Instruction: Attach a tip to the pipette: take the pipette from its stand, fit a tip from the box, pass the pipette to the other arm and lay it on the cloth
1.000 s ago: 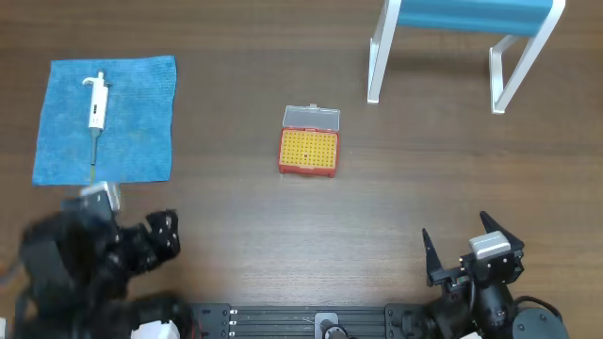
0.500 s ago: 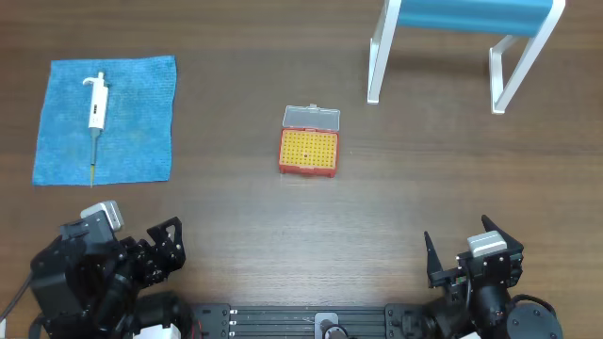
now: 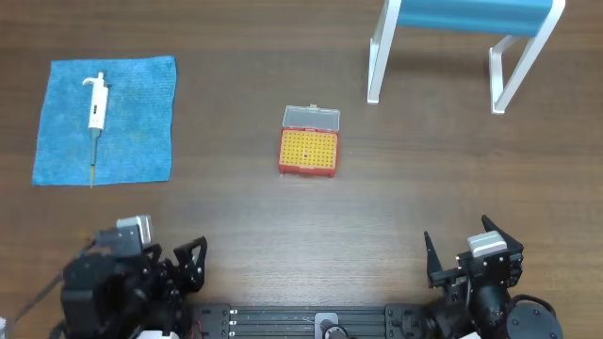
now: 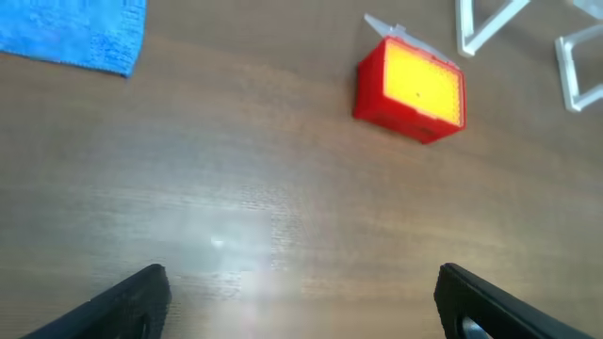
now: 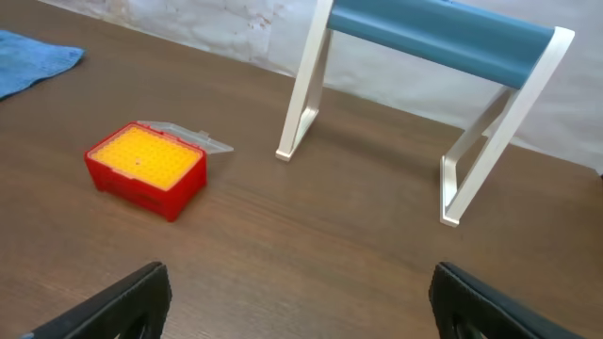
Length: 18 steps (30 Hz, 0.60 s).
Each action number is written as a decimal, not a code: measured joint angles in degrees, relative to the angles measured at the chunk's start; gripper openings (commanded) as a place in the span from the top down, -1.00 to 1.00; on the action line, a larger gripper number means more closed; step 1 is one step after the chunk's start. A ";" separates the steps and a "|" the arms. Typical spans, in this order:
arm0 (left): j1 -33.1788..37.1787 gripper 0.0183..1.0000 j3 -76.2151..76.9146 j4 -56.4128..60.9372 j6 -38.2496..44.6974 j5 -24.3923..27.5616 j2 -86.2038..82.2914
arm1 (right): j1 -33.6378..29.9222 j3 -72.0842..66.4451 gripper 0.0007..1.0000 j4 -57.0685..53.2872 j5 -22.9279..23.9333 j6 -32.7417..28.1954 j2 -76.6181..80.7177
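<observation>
A laboratory, by its gear: a wooden bench (image 3: 377, 207) carries a red tip box (image 3: 308, 151), a pipette (image 3: 96, 102) on a blue cloth (image 3: 141, 132) well to its left, and a white-legged stand (image 3: 471, 14) to its upper right.

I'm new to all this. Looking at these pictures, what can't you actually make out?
Top view: the pipette on the cloth: its tip is too small to judge the fit.
Every view: in the tip box single tips merge into yellow, too small to count.
Top view: the stand is cut off by the upper edge.
Left wrist view: the picture's edge cuts the cloth.
</observation>
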 measured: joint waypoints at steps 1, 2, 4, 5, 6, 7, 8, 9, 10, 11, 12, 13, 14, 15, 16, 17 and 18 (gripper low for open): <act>0.59 -0.82 -2.82 0.35 0.00 0.00 -3.28 | 0.00 -0.02 -0.76 -0.13 -0.02 0.00 0.00; 1.05 -0.81 -5.60 2.47 -0.04 -0.02 -6.40 | 0.00 -0.02 -0.76 -0.07 -0.02 0.00 -0.02; 1.29 -0.82 -9.99 13.11 0.09 -0.26 -11.58 | 0.00 -0.02 -0.76 -0.09 -0.02 0.00 -0.02; 1.29 -0.82 -11.30 18.53 0.92 -0.94 -13.14 | 0.00 -0.02 -0.77 -0.11 -0.02 0.00 -0.02; 1.29 -0.82 -12.66 25.35 2.75 -2.32 -13.94 | 0.00 -0.02 -0.76 -0.17 -0.02 0.00 -0.02; 1.29 -0.81 -14.03 29.88 4.33 -3.32 -14.08 | 0.00 -0.02 -0.76 -0.13 -0.02 0.00 -0.02; 1.29 -0.82 -16.33 35.74 6.34 -4.68 -14.21 | 0.00 -0.02 -0.77 -0.13 -0.02 0.00 -0.02; 1.29 -0.82 -17.81 38.16 7.48 -5.60 -14.23 | 0.00 -0.02 -0.77 -0.09 -0.02 0.00 -0.02; 1.29 -0.81 -21.38 44.63 8.55 -6.71 -14.43 | 0.00 -0.02 -0.76 -0.13 -0.02 0.00 -0.02; 1.29 -0.82 -24.59 48.22 9.27 -7.58 -14.43 | 0.00 -0.02 -0.76 -0.13 -0.02 0.00 -0.02; 1.29 -0.82 -27.08 49.18 9.62 -7.93 -14.43 | 0.00 -0.02 -0.77 -0.11 -0.02 0.00 -0.02; 1.29 -0.82 -30.86 49.86 10.01 -8.33 -14.47 | 0.00 -0.04 -0.77 -0.09 -0.02 0.00 -0.02; 1.29 -0.82 -34.32 49.99 10.29 -8.68 -14.38 | 0.00 -0.04 -0.76 -0.11 -0.02 0.00 -0.02; 1.29 -0.82 -36.94 50.86 10.45 -8.92 -14.16 | 0.00 -0.02 -0.77 -0.13 0.00 0.00 -0.02; 1.29 -0.82 -37.51 52.11 10.60 -9.07 -13.77 | 0.00 -0.07 -0.76 -0.15 0.00 0.00 -0.02; 1.29 -0.82 -37.46 52.87 10.64 -9.27 -13.92 | 0.00 -0.09 -0.77 -0.11 -0.02 0.00 0.00; 1.29 -0.82 -37.46 52.22 10.64 -9.29 -13.92 | 0.00 -0.07 -0.77 -0.11 -0.02 0.00 -0.02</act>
